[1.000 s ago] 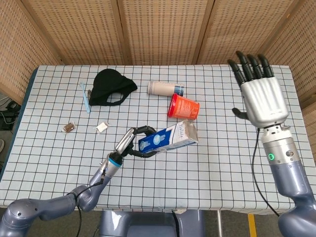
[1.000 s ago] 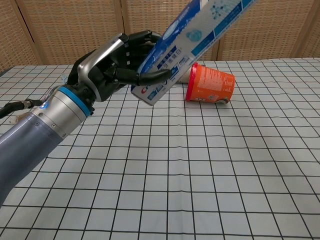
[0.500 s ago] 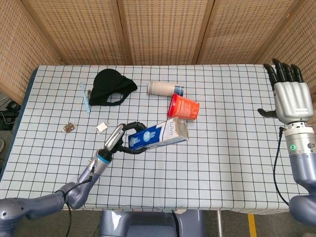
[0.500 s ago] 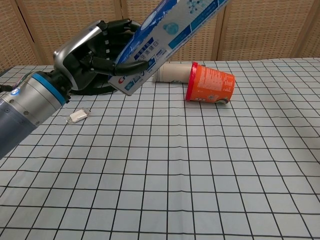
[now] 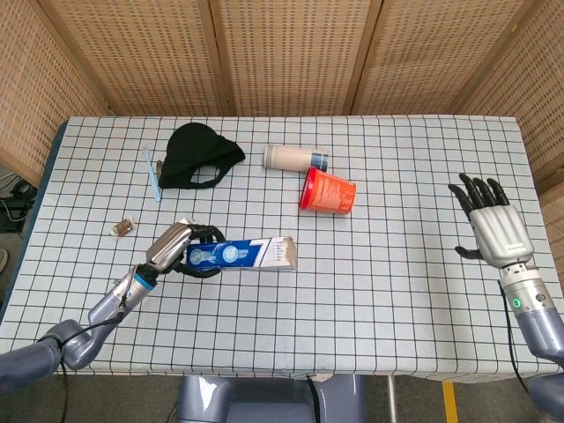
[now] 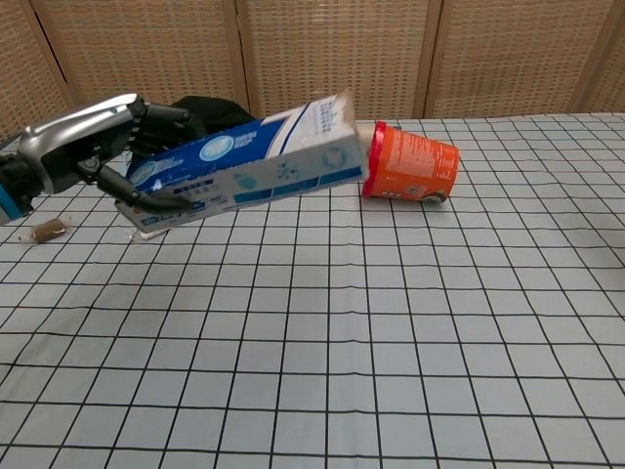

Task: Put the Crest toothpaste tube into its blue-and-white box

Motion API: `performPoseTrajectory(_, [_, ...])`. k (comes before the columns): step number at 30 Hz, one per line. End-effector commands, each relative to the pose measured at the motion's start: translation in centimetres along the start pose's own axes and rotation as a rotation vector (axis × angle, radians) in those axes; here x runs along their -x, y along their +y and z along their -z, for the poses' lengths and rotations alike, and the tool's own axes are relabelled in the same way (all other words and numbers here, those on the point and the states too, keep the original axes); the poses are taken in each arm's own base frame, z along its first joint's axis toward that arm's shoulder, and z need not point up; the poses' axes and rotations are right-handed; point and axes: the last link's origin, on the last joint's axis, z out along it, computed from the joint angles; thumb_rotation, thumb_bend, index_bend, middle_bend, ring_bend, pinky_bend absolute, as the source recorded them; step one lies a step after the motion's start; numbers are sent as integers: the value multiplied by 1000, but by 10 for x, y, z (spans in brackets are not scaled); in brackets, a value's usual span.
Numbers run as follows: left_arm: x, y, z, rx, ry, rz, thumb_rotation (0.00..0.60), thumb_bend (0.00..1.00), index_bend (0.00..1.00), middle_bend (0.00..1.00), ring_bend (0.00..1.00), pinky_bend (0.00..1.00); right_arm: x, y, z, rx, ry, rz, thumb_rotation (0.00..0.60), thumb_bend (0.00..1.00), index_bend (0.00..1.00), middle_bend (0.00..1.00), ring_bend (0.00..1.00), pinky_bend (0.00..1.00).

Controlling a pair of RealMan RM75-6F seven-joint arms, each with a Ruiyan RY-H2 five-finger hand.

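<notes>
My left hand (image 5: 176,246) (image 6: 93,147) grips one end of the blue-and-white toothpaste box (image 5: 240,255) (image 6: 244,174). The box lies nearly level, low over the checked table, its open flap end pointing right. No toothpaste tube shows outside the box; the frames do not reveal whether one is inside. My right hand (image 5: 493,226) hangs at the table's right edge, fingers spread, holding nothing. It is outside the chest view.
An orange cup (image 5: 328,192) (image 6: 410,162) lies on its side behind the box, with a white cylinder (image 5: 295,159) behind it. A black cloth (image 5: 199,154), a blue toothbrush (image 5: 152,173) and small wrappers (image 5: 122,228) sit at the left.
The left hand has swung the box leftward and down, from steeply tilted to almost level. The right arm has dropped from high over the table to its right edge.
</notes>
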Motion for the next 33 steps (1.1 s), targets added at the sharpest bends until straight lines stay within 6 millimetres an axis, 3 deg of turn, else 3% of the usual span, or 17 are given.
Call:
performPoseTrajectory(1, [1, -17, 12, -65, -34, -57, 600, 368, 646, 491, 509, 521, 28, 5, 16, -20, -32, 32, 600, 0, 124, 85, 54, 0])
performPoseTrajectory(10, [22, -55, 20, -180, -78, -136, 600, 372, 650, 491, 509, 521, 58, 9, 41, -65, -45, 36, 600, 0, 144, 95, 54, 0])
performPoseTrajectory(19, [46, -72, 15, -217, -115, -165, 600, 363, 645, 489, 505, 514, 72, 12, 51, -67, -64, 5, 600, 0, 144, 102, 54, 0])
performPoseTrajectory(21, [48, -73, 15, -216, -119, -167, 600, 330, 597, 449, 459, 465, 72, 13, 52, -66, -62, -1, 600, 0, 144, 103, 54, 0])
performPoseTrajectory(26, [50, -73, 17, -208, -141, -140, 600, 127, 216, 49, 36, 103, 68, 15, 55, -60, -53, -13, 600, 0, 144, 105, 54, 0])
performPoseTrajectory(29, [44, -69, 19, -184, -111, -104, 600, 82, 51, 0, 0, 5, 66, 16, 58, -54, -45, -28, 600, 0, 144, 105, 54, 0])
performPoseTrajectory(33, [27, -57, 23, -129, -40, -75, 600, 67, 0, 0, 0, 0, 62, 16, 63, -51, -33, -42, 600, 0, 144, 104, 54, 0])
